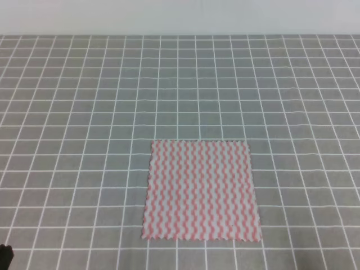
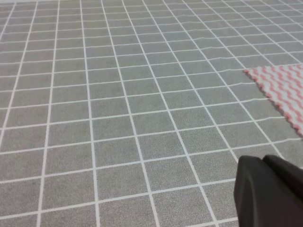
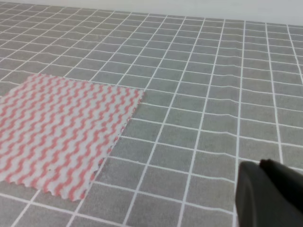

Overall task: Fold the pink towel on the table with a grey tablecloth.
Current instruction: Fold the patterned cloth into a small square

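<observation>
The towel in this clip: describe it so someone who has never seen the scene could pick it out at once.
A table with a grey tablecloth, gridded in thin white lines, fills the high view. Near its front edge, slightly right of centre, the pink towel lies flat and unfolded. It is the only patterned thing there: a square of pink-and-white wavy stripes with jagged edges.

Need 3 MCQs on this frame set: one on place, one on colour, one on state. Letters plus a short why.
1. Where does the pink towel lie in the high view?
A. far left corner
B. near centre
C. hanging off the far edge

2. What colour are the towel's stripes?
A. blue and yellow
B. green and black
C. pink and white

3. What state is the towel in?
A. flat, unfolded
B. folded in half
C. bunched up

Key: 1 B, it sits low and central on the grey tablecloth. 2 C, wavy pink-and-white stripes show in every view. 3 A, a single flat square with all four corners out.
</observation>
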You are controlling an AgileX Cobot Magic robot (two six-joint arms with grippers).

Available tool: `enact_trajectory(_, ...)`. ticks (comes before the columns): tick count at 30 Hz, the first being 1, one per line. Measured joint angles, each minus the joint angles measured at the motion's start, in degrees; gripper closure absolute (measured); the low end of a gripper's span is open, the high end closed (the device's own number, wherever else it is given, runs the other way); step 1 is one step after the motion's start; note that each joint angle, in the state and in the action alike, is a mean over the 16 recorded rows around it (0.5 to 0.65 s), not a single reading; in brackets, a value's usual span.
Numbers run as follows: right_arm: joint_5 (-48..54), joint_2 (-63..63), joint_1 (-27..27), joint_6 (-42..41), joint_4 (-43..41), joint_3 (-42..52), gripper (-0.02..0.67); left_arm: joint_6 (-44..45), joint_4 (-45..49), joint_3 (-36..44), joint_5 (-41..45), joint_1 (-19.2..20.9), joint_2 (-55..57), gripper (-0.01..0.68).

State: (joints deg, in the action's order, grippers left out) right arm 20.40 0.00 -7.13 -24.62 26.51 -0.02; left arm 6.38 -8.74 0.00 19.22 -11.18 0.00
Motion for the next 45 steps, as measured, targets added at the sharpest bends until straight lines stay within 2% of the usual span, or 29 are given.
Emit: enact_trajectory(45, -0.3, -0.5, 0.0, 0.0, 0.0, 0.5, 0.666, 0.0, 0.0, 0.5, -0.3, 0.0, -0.7, 0.676)
